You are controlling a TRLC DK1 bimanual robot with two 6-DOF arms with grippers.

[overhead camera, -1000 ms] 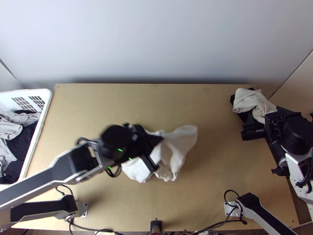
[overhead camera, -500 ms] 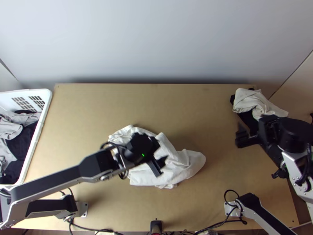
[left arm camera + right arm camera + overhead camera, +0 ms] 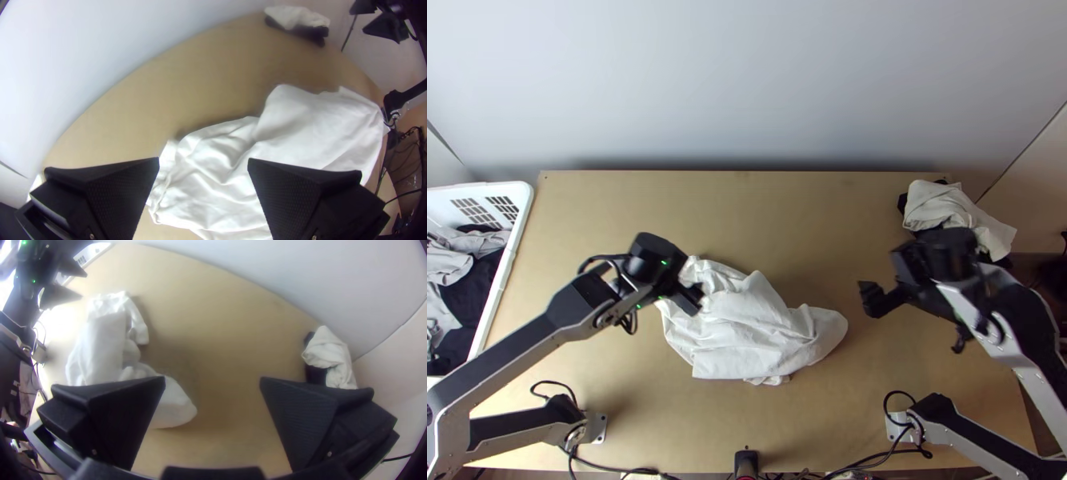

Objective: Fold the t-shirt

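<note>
The left pincer [image 3: 203,161] has pulled back from over the middle of the white t-shirt [image 3: 751,324] toward its own base side, and now sits at the shirt's near-left-arm edge with its fingers wide and nothing between their pads. A second ago the cloth was gathered up higher under it; half a second ago it had dropped to the tabletop [image 3: 787,216], and its outline there looks much the same now: a rumpled, partly spread heap reaching from under the left pincer toward the other arm. From this height I can't be sure whether the left fingertips brush the fabric.

The right pincer [image 3: 213,378] has swung inward, away from the pale cloth [image 3: 947,210] lying on dark fabric beyond it. It too is wide and empty, and the shirt's rounded end lies on its left-arm side, a little apart from its fingers.

For the task, this reads as a regrip during flattening rather than a fold. No sleeve or hem is laid out clearly, so the shirt probably needs another spread first. With both pincers free on opposite sides of it, each could take an edge and draw it out; pinching several layers at once would likely just bunch it again.
</note>
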